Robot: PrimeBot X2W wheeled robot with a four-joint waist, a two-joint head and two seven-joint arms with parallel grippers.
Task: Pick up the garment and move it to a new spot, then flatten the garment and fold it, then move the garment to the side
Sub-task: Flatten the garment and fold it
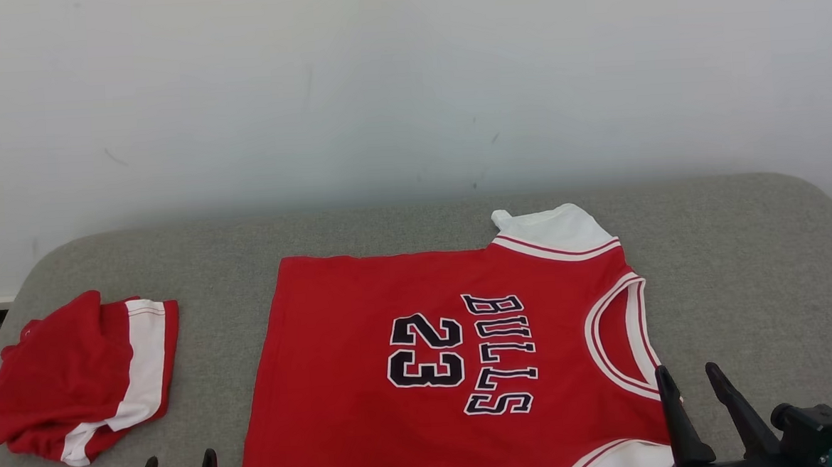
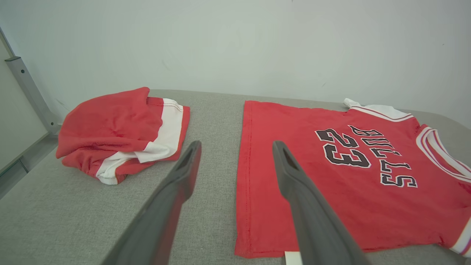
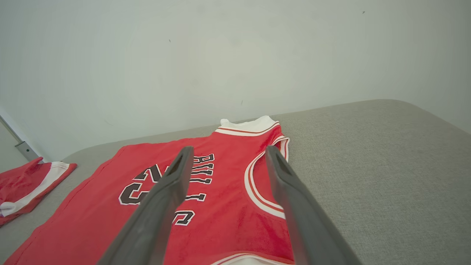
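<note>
Fingertips of our left gripper (image 1: 179, 458) rise from the bottom edge of the head view at lower left. The jaws are spread wide with nothing between them. In the left wrist view this gripper (image 2: 237, 145) points up the frame, one dark finger over bare cushion and the other over the jersey's hem.

At lower right of the head view our right gripper (image 1: 685, 370) leans slightly left, equally wide and empty, its tips at the jersey's neckline. In the right wrist view this gripper (image 3: 229, 149) has one finger over the lettering and the other over the collar trim.

Between the two grippers, we see the red sleeveless basketball jersey (image 1: 364, 336) lying flat at the frame's centre. It is turned sideways, hem to the left and neck to the right, with its near edge cut off by the bottom border. It carries "23" and "BULLS" in black with white outlines. Striped white-and-red trim rings the neck, and a white shoulder piece points toward the upper right.

At far left sits a rumpled, loosely folded red bundle with broad white bands (image 1: 75, 379). Both garments rest on a grey woven padded surface with rounded corners (image 1: 745, 266), and the jersey's cloth looks softly napped. A pale, faintly scuffed wall (image 1: 380, 86) spans the top.
</note>
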